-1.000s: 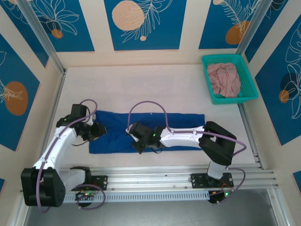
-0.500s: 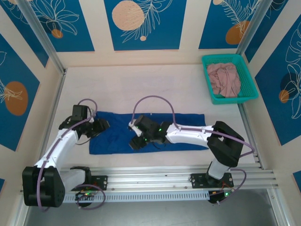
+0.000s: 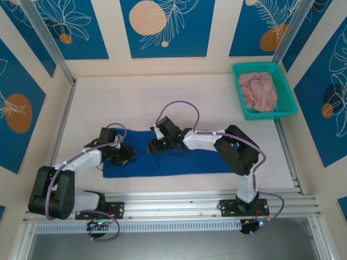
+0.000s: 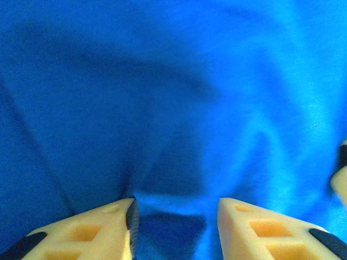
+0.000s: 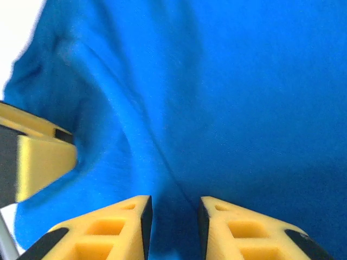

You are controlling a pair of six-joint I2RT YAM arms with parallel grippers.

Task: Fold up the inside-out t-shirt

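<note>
Cream table (image 3: 162,97) enclosed by blue floral-panelled walls (image 3: 165,27).

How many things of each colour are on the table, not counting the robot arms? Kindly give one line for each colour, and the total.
Blue: 1, the t-shirt, lying flat near the front edge.
Teal: 1, the basket, at the far right corner.
Dusty pink: 1, the crumpled garment, inside the basket.
Total: 3

Royal-blue t-shirt (image 3: 179,160), long folded strip, wrinkled, near table's front edge
</note>
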